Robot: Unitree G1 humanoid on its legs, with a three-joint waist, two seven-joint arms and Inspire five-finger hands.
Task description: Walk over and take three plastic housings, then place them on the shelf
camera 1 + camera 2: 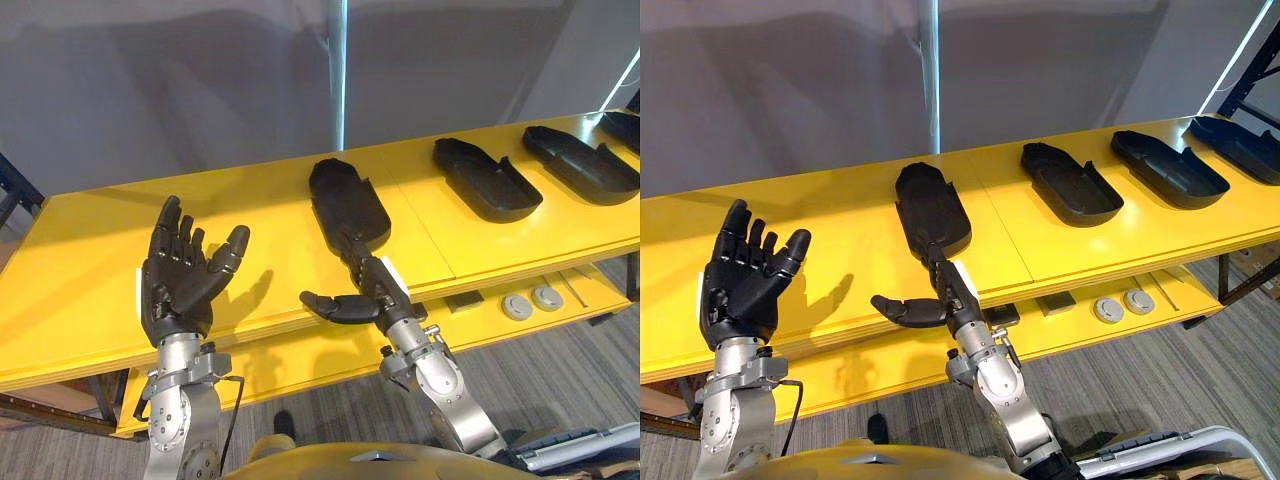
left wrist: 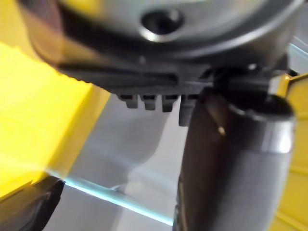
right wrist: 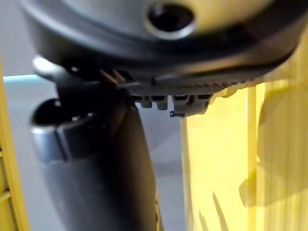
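1. You see a yellow bench [image 1: 90, 250] that crosses the view in front of the robot and carries a row of black plastic housings.
2. The nearest housing [image 1: 348, 205] lies near the middle of the bench. Its long axis runs away from the robot, with one end near the front edge and the other end pointing to the back.
3. To the right lie a second housing [image 1: 487, 178], a third housing [image 1: 583, 163] and, at the edge of the view, a fourth housing [image 1: 625, 125]. They lie apart from one another, hollow side up. The long axis of each slants from far left to near right.
4. Your right hand [image 1: 368, 290] is open at the bench's front edge. Its fingers [image 1: 352, 252] stretch straight to the near end of the nearest housing, and its thumb is spread out to the left. It grips nothing; you cannot tell whether the fingertips touch the housing.
5. Your left hand [image 1: 178, 285] is raised over the left part of the bench. Its palm faces the camera, its fingers are upright and spread, and it is empty.
6. A lower shelf [image 1: 320, 360] under the bench holds two round grey discs [image 1: 517, 306] side by side.
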